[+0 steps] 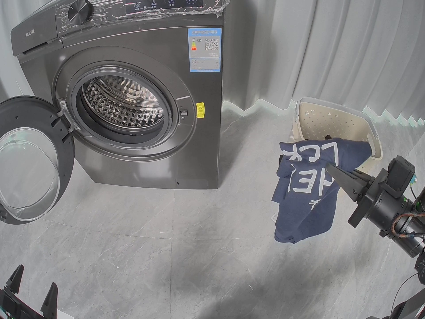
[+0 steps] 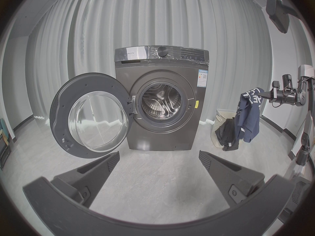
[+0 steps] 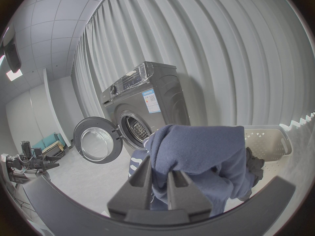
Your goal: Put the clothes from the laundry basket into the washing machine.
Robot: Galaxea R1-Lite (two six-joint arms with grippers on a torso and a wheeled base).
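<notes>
My right gripper (image 1: 338,173) is shut on a navy blue shirt with white lettering (image 1: 310,182), which hangs in the air just in front of the white laundry basket (image 1: 336,120). The same shirt (image 3: 197,151) drapes over my right gripper (image 3: 160,177) in the right wrist view. A dark garment (image 2: 228,133) hangs over the basket's rim. The grey washing machine (image 1: 133,89) stands to the left with its round door (image 1: 28,156) swung open and the drum (image 1: 121,100) bare. My left gripper (image 1: 33,289) is open, low at the near left, with nothing between its fingers.
Grey tiled floor (image 1: 177,244) stretches between the washing machine and the basket. White curtains (image 1: 332,36) hang behind both. The open door juts out to the left of the drum opening.
</notes>
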